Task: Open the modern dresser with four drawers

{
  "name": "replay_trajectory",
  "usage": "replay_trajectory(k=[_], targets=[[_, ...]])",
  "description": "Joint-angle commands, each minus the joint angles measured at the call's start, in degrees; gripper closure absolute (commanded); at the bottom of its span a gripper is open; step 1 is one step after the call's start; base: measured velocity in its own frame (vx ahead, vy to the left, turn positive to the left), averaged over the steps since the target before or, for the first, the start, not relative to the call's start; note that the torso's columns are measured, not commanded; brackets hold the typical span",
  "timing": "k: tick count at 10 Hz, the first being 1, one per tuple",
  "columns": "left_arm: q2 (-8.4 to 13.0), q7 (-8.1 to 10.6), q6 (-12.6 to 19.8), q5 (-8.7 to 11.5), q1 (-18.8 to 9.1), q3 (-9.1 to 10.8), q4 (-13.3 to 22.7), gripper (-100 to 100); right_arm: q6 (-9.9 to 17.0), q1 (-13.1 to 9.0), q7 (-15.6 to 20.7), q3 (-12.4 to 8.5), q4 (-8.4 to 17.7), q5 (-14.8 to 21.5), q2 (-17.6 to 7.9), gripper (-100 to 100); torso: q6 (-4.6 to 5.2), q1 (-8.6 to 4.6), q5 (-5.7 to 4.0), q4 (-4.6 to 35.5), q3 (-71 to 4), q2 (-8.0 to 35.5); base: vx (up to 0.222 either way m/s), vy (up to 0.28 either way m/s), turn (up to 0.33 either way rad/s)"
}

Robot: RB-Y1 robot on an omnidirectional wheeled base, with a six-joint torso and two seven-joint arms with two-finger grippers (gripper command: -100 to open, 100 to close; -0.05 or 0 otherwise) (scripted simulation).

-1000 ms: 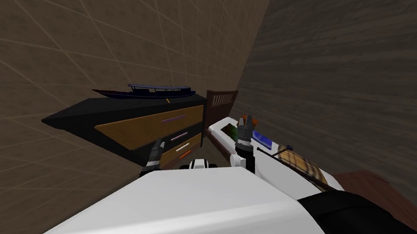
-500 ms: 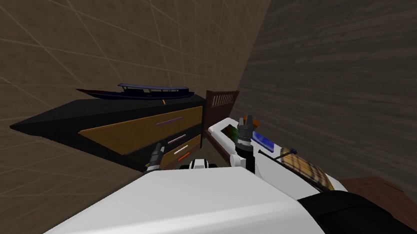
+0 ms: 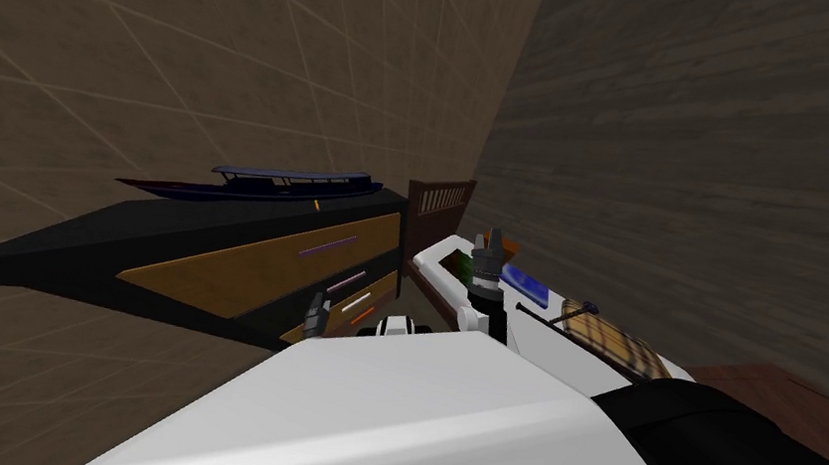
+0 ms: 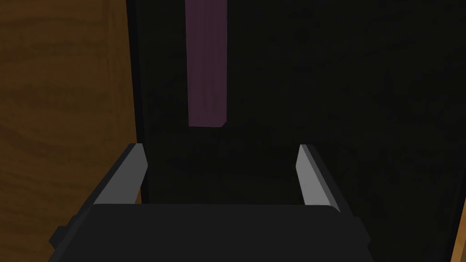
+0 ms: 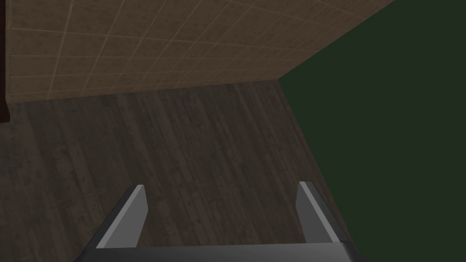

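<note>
Task object: the dresser (image 3: 150, 245) stands against the tiled wall on the robot's left, a black case with brown drawer fronts (image 3: 278, 262), all of which look closed.
Left gripper (image 3: 316, 314): low in front of the drawer fronts, near the stacked bar handles.
Left claw state: spread wide, nothing between the blades (image 4: 132, 175).
Wrist reading: a purple handle (image 4: 207, 63) lies ahead on a dark panel. Its near end stops just beyond the fingertips, off-centre toward the blade next to the brown wood panel (image 4: 63, 113).
Step in hand (judgement): lining up on a handle, with no grasp made yet.
Doing it well: shift the hand sideways until the bar sits midway between the blades. Advance until the blades straddle it, close across its narrow width, then pull straight out along the drawer's travel.
Risk: the bar looks thin and flat, so a shallow or off-centre pinch may slide off.
Right gripper (image 3: 493, 243): raised above the edge of the bed (image 3: 548, 347), well apart from the dresser, blades (image 5: 132, 214) spread and empty.
Surroundings: a dark model boat (image 3: 253, 183) sits on the dresser top, and a jerky pull could shake it.
Obstacles: a brown headboard (image 3: 440, 198) and the bed stand just beside the dresser's end, with a plaid cushion (image 3: 605, 332) on the mattress. They limit room on that side.
</note>
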Motion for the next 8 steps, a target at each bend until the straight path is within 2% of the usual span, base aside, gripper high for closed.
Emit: replay_trajectory(k=[1, 3, 4, 5, 6, 7, 8], targets=[[-1.2, 0.08, -0.08, 0.07, 0.11, 0.03, 0.54, -100, 0.0, 0.0, 0.0, 0.0, 0.0, 0.0, 0.0, 0, 0.0, 0.0, 0.0, 0.01, 0.01, 0.03, 0.018, -0.012, 0.002], [-0.59, 0.42, 2.54, 0.35, -0.49, 0.43, -1.38, -100, 0.0, -0.01, 0.0, 0.0, 0.0, 0.0, 0.0, 0, 0.01, 0.03, 0.0, 0.02, 0.02, 0.03, 0.039, -0.01, -0.002], [-0.76, 0.35, 2.07, 0.28, -0.18, 0.31, -1.4, -100, 0.0, 0.0, 0.0, 0.0, 0.0, 0.0, 0.0, 0, 0.0, -0.01, 0.0, -0.01, -0.04, -0.06, 0.024, -0.004, -0.001], [-1.13, 0.18, 0.55, 0.15, -0.04, 0.12, 0.11, 100, 0.0, 0.0, 0.0, 0.0, 0.0, 0.0, 0.0, 0, -0.01, -0.01, 0.0, -0.01, 0.0, 0.01, -0.015, 0.003, 0.003], [-1.32, 0.1, -0.11, 0.08, 0.11, 0.02, 0.6, 100, 0.0, -0.01, 0.0, 0.0, 0.0, 0.0, 0.0, 0, 0.0, 0.0, 0.0, 0.03, 0.07, 0.12, -0.029, 0.022, 0.001], [-1.1, 0.18, 0.05, 0.13, -0.31, 0.15, -0.49, 100, 0.0, -0.02, 0.0, 0.0, 0.0, 0.0, 0.0, 0, -0.02, 0.28, 0.36, -0.32, 0.08, -0.08, -0.021, 0.0, -0.011], [-0.43, 0.85, 1.07, 0.05, 0.8, -0.13, -2.0, 100, 0.0, -0.01, 0.0, 0.0, 0.0, 0.0, 0.0, 0, -0.05, 0.37, 0.28, -0.25, -0.09, -0.26, -0.066, -0.096, 0.026]])
